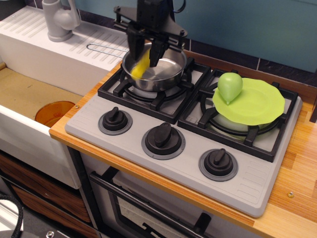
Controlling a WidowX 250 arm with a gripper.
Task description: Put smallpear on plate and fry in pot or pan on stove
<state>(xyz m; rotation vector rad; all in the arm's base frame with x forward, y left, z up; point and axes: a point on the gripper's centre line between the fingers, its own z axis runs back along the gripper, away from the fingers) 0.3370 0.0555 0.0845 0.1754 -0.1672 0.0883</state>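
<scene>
Fry first: you can see it as a blurred yellow streak inside the pot, leaning against the left inner wall, with its lower end near the pot floor. Your gripper hangs right above the pot's left half, its two dark fingers spread apart with a clear gap between them. The yellow piece sits below and between them; the blur makes it hard to say whether a finger touches it, though it looks free. The pot rests on the left burner of the stove. On the right burner you have the green plate, and the pear stands on the plate's left edge, tip down. A grey tap stands at the far left.
</scene>
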